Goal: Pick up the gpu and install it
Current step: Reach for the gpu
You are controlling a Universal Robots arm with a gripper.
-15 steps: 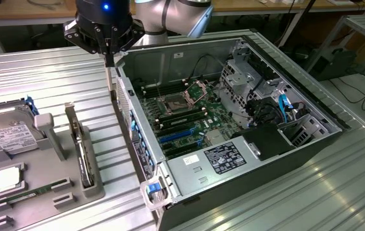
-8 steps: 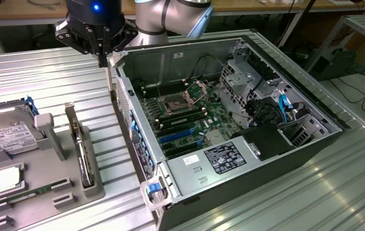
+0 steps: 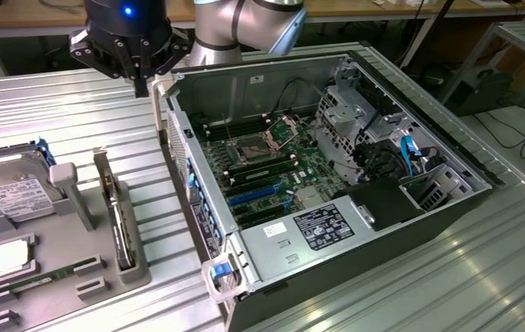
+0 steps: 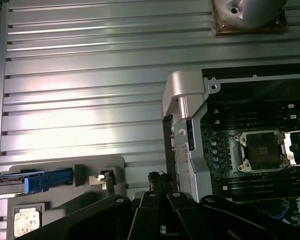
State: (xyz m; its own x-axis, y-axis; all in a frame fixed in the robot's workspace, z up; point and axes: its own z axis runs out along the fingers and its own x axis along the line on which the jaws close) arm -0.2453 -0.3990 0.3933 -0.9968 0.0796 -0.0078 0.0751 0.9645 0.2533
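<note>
Shut and empty, the gripper (image 3: 140,88) hangs by the computer case (image 3: 410,235), and beside the case the gpu (image 3: 119,221) stands upright, easy to grab.

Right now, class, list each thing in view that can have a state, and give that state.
case: on its side, panel off.
socket: open, plate raised.
gripper: shut, empty, over the table beside the case.
gpu: on edge in the holder, untouched.
hard drive: leaning in the holder.
memory stick: on edge in the holder.
</note>
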